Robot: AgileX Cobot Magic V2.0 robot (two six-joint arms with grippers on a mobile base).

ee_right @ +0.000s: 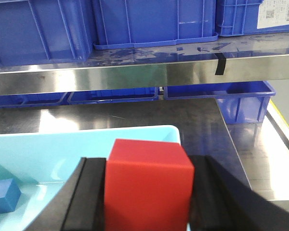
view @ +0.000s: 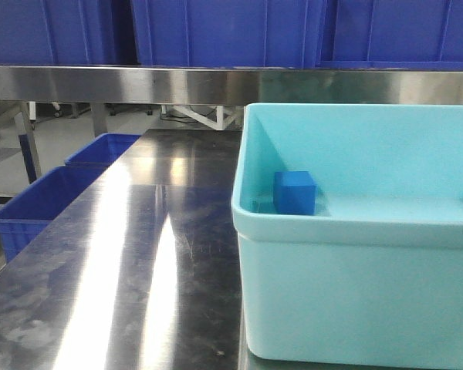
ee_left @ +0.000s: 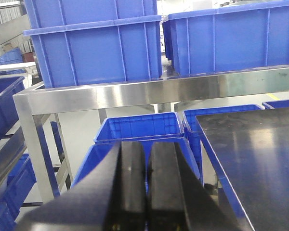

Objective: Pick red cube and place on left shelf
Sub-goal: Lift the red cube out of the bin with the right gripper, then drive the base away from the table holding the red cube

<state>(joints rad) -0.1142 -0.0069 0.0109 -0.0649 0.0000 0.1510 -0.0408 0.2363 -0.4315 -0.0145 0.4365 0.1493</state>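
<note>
In the right wrist view my right gripper is shut on the red cube, held above the right end of the light blue bin. The steel shelf runs across behind it, with blue crates on top. In the left wrist view my left gripper is shut and empty, off the left side of the table, facing the shelf's left end. Neither gripper nor the red cube shows in the front view.
A blue cube lies inside the light blue bin and shows in the right wrist view too. Blue crates stand on the shelf. More blue crates sit on the floor left of the steel table.
</note>
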